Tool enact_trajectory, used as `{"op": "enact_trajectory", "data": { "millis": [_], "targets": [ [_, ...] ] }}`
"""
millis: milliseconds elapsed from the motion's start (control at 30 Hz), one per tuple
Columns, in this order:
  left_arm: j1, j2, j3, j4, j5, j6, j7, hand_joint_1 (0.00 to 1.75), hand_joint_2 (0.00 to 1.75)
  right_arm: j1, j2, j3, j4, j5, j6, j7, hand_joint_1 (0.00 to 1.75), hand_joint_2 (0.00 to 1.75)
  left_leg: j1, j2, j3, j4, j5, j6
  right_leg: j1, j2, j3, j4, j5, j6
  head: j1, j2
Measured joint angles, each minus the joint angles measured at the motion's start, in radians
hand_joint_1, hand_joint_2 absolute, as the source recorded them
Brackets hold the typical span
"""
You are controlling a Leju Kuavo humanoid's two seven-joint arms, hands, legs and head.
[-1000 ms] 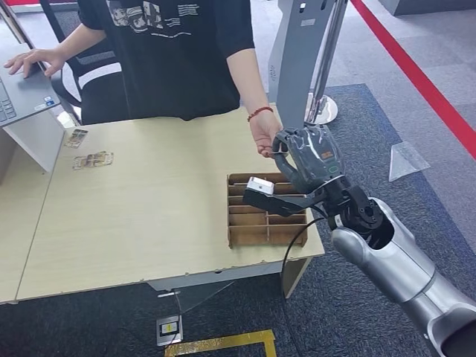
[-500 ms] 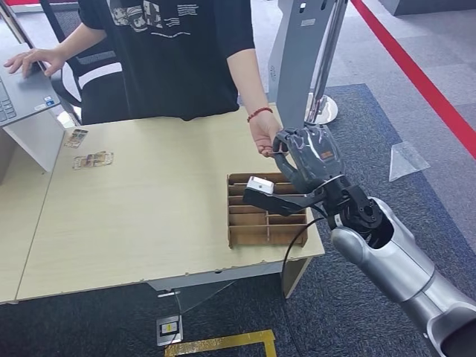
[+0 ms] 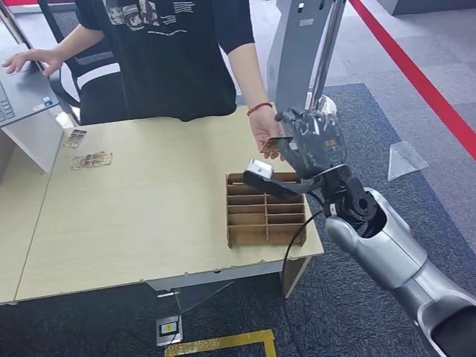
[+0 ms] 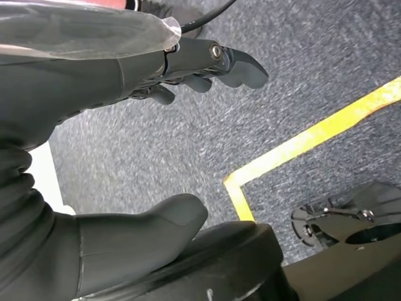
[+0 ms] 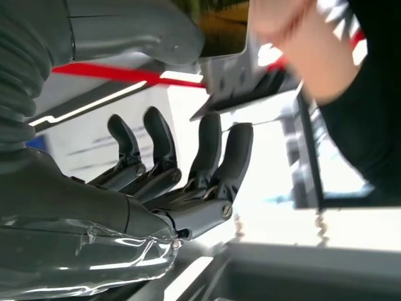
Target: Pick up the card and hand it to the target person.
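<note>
Laptop [image 3: 19, 93]: at my far left on its own grey stand, with the person's other hand resting on it.

Loose cards [image 3: 91, 159]: a couple lying flat on the table [image 3: 140, 216], well apart from where I am working; I leave them alone.

Left hand [image 4: 108, 150]: hanging down over the carpet by the yellow floor line. Fingers are apart, thumb clear, nothing in it. It plays no part in the handover.

Cardboard organizer [image 3: 265, 210]: at the table's right end, just under my raised right arm.

Person's hand [image 3: 265, 134]: palm up past the organizer, red bracelet at the wrist, reached toward me.

Card [image 3: 273, 140]: off the table, released from my right hand and lying across the person's open palm. From the head view its long axis runs roughly left to right, free end pointing to the person, away from my wrist. The person's hand has it now.

Right hand [image 3: 312, 143]: raised at the table's far right corner, touching or nearly touching the person's palm. The wrist camera shows the thumb beside the card [image 5: 222, 25] while the other fingers [image 5: 208, 153] stand spread below it, so it is an open hand, not a pinch.

Next move, my judgement: the card already sits on the receiver's side of my hand, so I only need to draw my hand back.
</note>
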Motion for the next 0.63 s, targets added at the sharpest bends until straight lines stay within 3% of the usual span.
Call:
{"op": "enact_trajectory", "data": {
  "millis": [233,633],
  "targets": [
    [0.001,0.001,0.002,-0.001,-0.002,0.0,-0.002,0.0,1.75,0.034,-0.031,0.004,-0.085,-0.01,0.041,0.014,0.0,1.75,0.0,-0.01,-0.001,0.001,0.001,0.001,0.0,-0.01,0.001,0.0,-0.003,0.0,0.0,0.0],
    [0.002,-0.001,0.001,-0.001,-0.002,-0.003,0.003,0.0,1.75,0.039,-0.037,0.004,-0.098,-0.01,0.048,0.023,0.0,1.75,0.0,-0.01,-0.002,0.002,0.002,0.001,0.0,-0.01,-0.001,0.0,-0.002,0.0,0.0,0.0]
  ]
}}
